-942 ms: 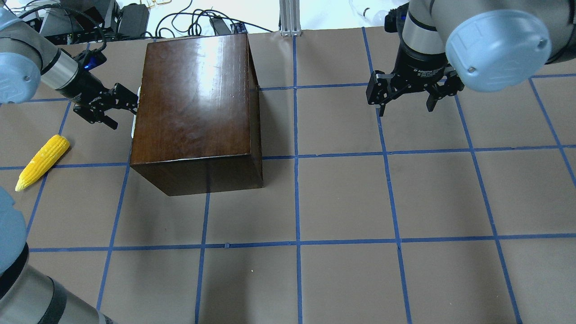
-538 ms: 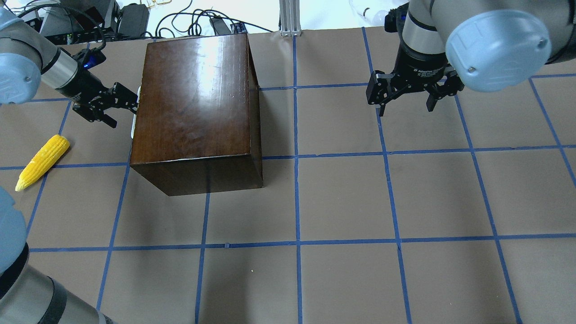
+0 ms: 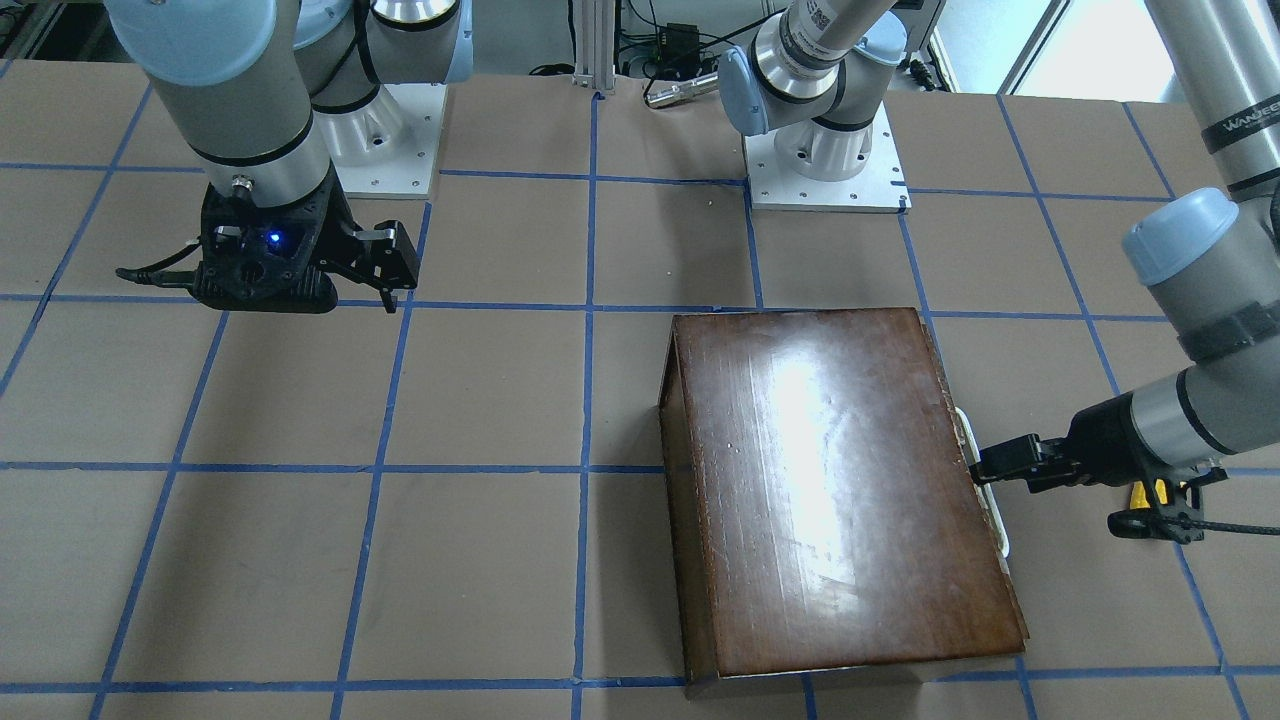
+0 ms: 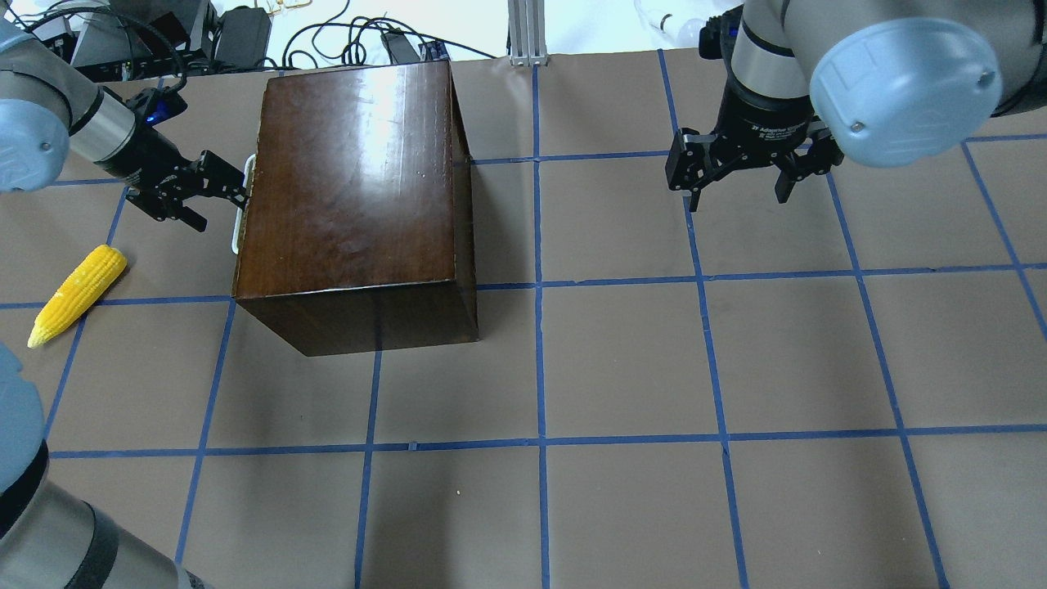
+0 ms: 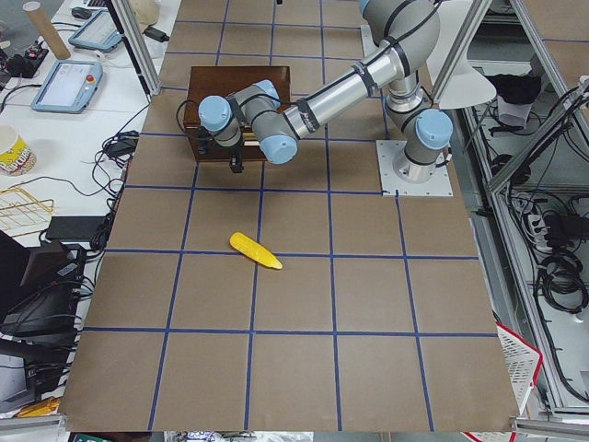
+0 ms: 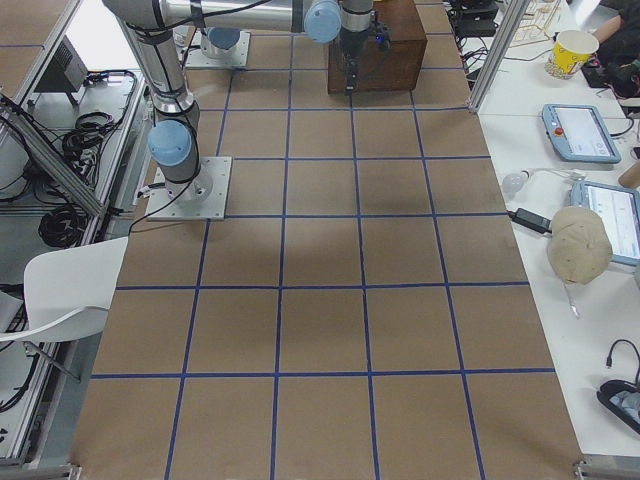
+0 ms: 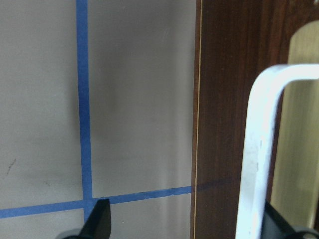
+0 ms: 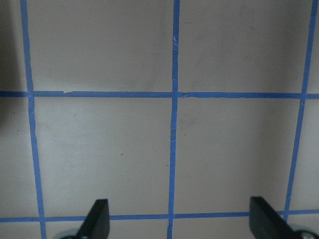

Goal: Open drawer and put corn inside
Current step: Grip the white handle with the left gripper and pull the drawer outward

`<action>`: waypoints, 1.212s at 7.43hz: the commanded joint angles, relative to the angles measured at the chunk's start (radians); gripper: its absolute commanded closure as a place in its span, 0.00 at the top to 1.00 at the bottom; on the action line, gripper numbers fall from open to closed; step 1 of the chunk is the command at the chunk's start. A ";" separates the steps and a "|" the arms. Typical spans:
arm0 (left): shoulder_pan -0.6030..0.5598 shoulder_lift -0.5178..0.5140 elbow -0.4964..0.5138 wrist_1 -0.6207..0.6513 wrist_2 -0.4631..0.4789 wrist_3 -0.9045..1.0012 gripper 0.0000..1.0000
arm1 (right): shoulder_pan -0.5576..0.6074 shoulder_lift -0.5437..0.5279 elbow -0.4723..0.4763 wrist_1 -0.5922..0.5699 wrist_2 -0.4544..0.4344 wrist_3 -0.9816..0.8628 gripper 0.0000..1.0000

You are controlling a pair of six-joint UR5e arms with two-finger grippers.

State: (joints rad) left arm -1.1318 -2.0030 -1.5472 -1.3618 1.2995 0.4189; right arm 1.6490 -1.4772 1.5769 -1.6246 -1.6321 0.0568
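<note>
The bench (image 4: 622,360) is tan, ruled into squares by blue tape lines. The box (image 4: 352,180) toward its far left corner is glossy dark brown with a white handle (image 4: 235,235), and the corn (image 4: 78,296) at the left edge is bright yellow, patterned with rows of small kernels.

The left gripper (image 4: 221,209) pointed mostly down at upper left, the right gripper (image 4: 738,199) pointed down at upper right; both were spread wide.
</note>
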 commanded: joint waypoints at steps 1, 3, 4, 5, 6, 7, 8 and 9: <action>0.021 0.000 0.001 0.001 0.000 0.029 1.00 | 0.000 0.000 0.000 -0.001 0.000 -0.002 1.00; 0.046 0.000 0.001 0.001 -0.002 0.061 1.00 | 0.000 0.000 0.000 0.000 0.000 0.000 1.00; 0.053 0.000 0.001 0.001 0.000 0.090 1.00 | 0.000 0.000 0.000 -0.001 0.000 0.000 1.00; 0.061 -0.002 0.001 0.001 0.000 0.103 1.00 | 0.000 0.000 0.000 0.000 0.000 0.000 1.00; 0.075 -0.002 0.001 0.003 0.000 0.121 1.00 | 0.000 0.000 0.000 0.000 0.000 0.000 1.00; 0.089 0.000 0.001 0.001 0.000 0.126 1.00 | 0.000 0.000 0.000 0.000 0.000 0.000 1.00; 0.095 0.000 0.002 0.001 0.000 0.139 1.00 | 0.000 0.000 0.000 -0.001 0.000 0.000 1.00; 0.095 0.000 0.002 0.001 0.001 0.143 1.00 | 0.000 0.000 0.000 -0.001 0.000 0.000 1.00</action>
State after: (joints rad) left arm -1.0414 -2.0036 -1.5453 -1.3605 1.2996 0.5528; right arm 1.6490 -1.4772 1.5769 -1.6255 -1.6322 0.0568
